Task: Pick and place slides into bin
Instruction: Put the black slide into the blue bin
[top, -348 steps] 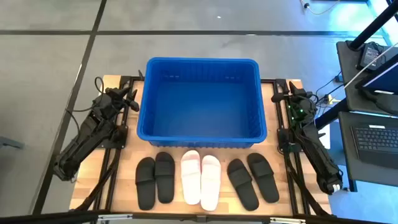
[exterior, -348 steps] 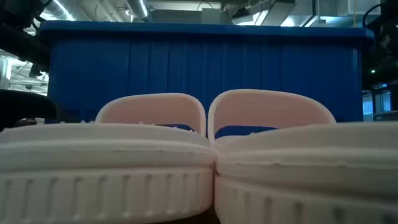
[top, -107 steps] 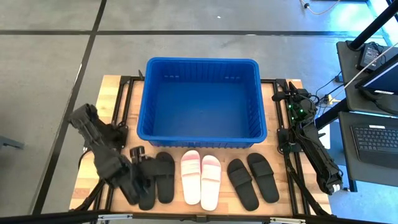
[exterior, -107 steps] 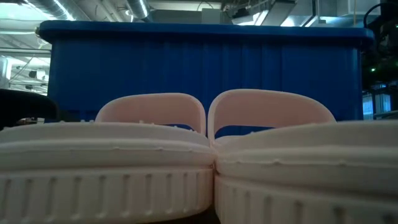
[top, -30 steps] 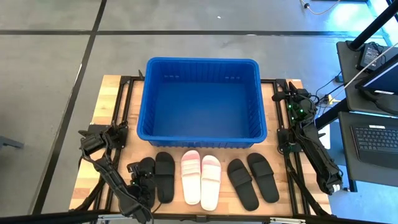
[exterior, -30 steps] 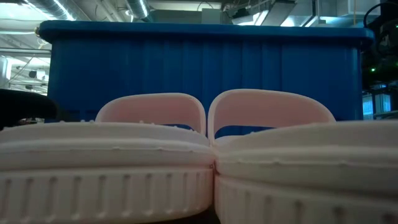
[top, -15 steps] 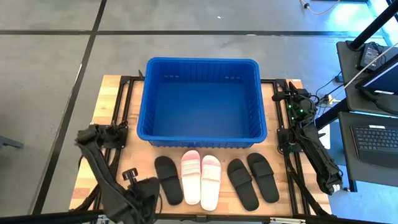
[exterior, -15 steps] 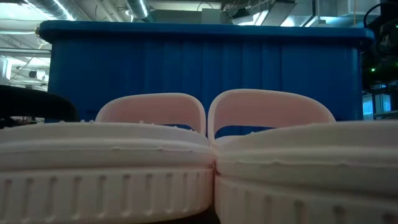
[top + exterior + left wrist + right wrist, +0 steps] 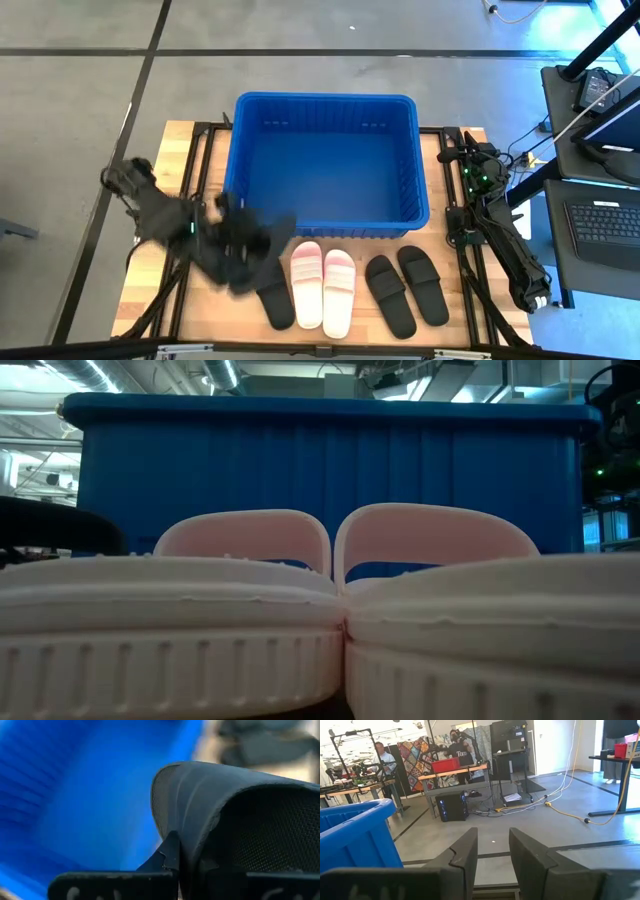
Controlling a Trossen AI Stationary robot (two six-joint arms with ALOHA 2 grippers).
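Observation:
My left gripper (image 9: 232, 240) is shut on a black slide (image 9: 254, 262), which it holds in the air by the near left corner of the blue bin (image 9: 325, 225). In the left wrist view this slide (image 9: 240, 810) fills the right part of the frame, with the bin's blue inside to the left. On the table, soles down, lie one black slide (image 9: 272, 295), two pink-white slides (image 9: 308, 285) (image 9: 338, 292) and two more black slides (image 9: 390, 296) (image 9: 424, 284). My right gripper (image 9: 492, 855) waits open at the table's far right, beside the bin. My left gripper pinches the black slide at a curved edge (image 9: 172, 815). One dark fingertip (image 9: 170, 851) shows against it. The slide itself hides the other finger, so I cannot tell which part of the slide this is. The slide is lifted clear of the table.
The two pink-white slides (image 9: 320, 620) fill the low view, with the bin's near wall (image 9: 320, 460) behind them. Dark frame rails (image 9: 195, 160) run along both sides of the bin. Off the table's right stand a desk and a laptop (image 9: 605, 225).
My left gripper has shut on the leftmost black slide and lifted it off the table. It drew back toward the near edge, then swung toward the bin's near left corner. The neighbouring black slide has been turned a little and now lies slanted.

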